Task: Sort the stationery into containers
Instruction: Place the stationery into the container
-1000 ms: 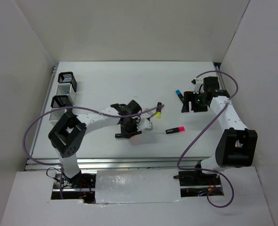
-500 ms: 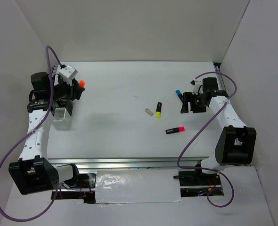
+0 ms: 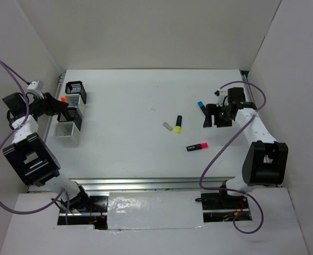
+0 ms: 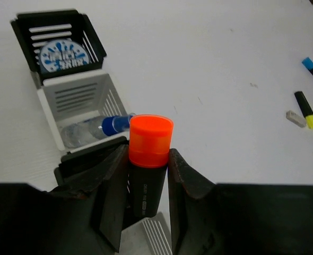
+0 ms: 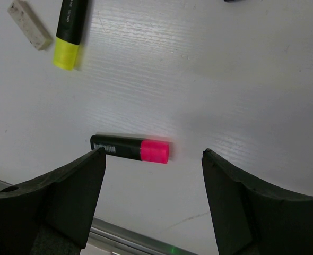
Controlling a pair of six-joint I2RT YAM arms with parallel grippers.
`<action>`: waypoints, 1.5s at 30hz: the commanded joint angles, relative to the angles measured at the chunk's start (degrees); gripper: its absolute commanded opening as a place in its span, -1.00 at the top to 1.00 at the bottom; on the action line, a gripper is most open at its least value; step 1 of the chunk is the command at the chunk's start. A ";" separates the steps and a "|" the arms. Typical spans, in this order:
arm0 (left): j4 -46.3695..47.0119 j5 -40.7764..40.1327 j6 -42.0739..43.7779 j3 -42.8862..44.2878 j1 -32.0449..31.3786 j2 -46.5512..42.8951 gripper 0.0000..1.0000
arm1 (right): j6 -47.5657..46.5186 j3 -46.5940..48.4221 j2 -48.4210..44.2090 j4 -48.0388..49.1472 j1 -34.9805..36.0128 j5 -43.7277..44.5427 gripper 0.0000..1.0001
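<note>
Left wrist: left claw (image 4: 148,183) clamps orange highlighter (image 4: 150,142), cap outward.

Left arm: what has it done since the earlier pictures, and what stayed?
The left gripper carried the orange highlighter from the middle of the table leftward to the containers and holds it above them. The right gripper, pink highlighter, yellow highlighter, blue highlighter and eraser stayed put.
</note>
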 commanded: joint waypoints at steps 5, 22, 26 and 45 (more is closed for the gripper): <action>19.12 0.35 -2.25 -2.82 0.91 -1.22 0.97 | 0.57 -0.24 -0.11 1.84 0.14 0.17 -0.59; 25.89 -2.03 -1.90 -5.37 1.09 1.25 -0.03 | 0.83 0.72 1.03 1.67 0.67 0.79 -0.58; 21.96 -0.62 1.60 -3.27 -0.40 -1.56 -0.46 | 0.66 0.64 0.68 1.84 0.93 1.14 -0.58; -19.44 -20.37 24.21 9.82 -46.61 -10.90 -0.99 | -3.74 2.13 -2.31 -0.27 -4.16 3.95 -0.59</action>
